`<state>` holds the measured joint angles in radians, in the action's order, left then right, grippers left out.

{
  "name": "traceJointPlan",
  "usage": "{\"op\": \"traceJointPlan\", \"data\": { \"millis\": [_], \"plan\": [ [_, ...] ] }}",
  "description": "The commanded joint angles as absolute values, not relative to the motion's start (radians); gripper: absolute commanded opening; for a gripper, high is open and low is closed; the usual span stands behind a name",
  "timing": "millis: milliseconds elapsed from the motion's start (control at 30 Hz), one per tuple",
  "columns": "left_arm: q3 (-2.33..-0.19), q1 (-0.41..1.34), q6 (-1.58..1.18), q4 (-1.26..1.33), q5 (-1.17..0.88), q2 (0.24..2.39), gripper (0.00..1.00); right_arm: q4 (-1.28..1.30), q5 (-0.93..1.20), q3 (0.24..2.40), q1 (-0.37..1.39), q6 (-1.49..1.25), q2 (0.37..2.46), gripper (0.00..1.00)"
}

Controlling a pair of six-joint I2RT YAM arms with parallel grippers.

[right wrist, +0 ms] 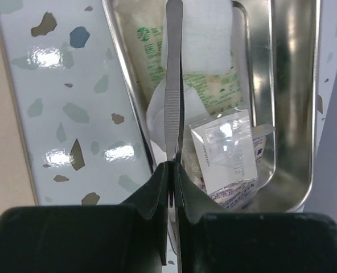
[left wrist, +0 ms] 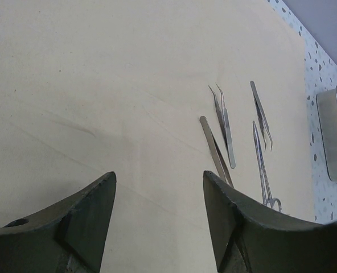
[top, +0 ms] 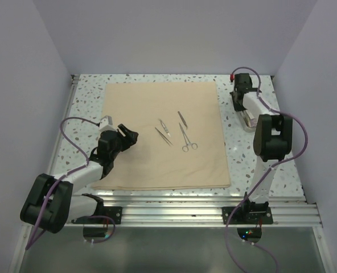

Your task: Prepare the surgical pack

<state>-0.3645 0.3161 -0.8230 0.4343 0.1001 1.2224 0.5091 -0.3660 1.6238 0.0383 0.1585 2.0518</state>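
The tan cloth [top: 163, 133] lies flat as a square sheet on the table. Several steel instruments lie on its middle: tweezers [top: 164, 132], a thin pair [top: 181, 118] and scissor-handled forceps [top: 186, 138]; they also show in the left wrist view [left wrist: 225, 122]. My left gripper [top: 128, 133] is open and empty, low over the cloth's left part. My right gripper [right wrist: 171, 170] is shut on steel tweezers [right wrist: 173, 85] above the steel tray [right wrist: 294, 85], which holds a green-printed packet [right wrist: 151, 51], gauze [right wrist: 205, 34] and a clear packet [right wrist: 228, 148].
The tray [top: 246, 118] sits on the speckled table right of the cloth, under the right arm. White walls enclose the table on three sides. A metal rail runs along the near edge [top: 174, 205].
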Motion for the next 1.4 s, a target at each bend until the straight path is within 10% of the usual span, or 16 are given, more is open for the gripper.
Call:
{"op": "traceJointPlan", "data": {
  "millis": [0,233,333,467,1367],
  "plan": [
    [-0.399,0.311,-0.802,0.480,0.095,1.229,0.66,0.419,-0.242,1.580,0.026,0.239,1.976,0.00],
    [-0.402,0.311,-0.798,0.483,0.086,1.239,0.66,0.405,-0.282,1.577,0.002,0.218,1.980,0.05],
    [-0.400,0.311,-0.796,0.486,0.084,1.243,0.66,0.406,-0.307,1.585,0.003,0.183,1.977,0.33],
    [-0.402,0.311,-0.795,0.492,0.078,1.247,0.66,0.385,-0.331,1.560,0.002,0.157,1.930,0.39],
    [-0.468,0.354,-0.703,0.581,-0.149,1.393,0.70,0.224,-0.002,1.377,0.419,-0.265,1.933,0.53]
  ]
}}
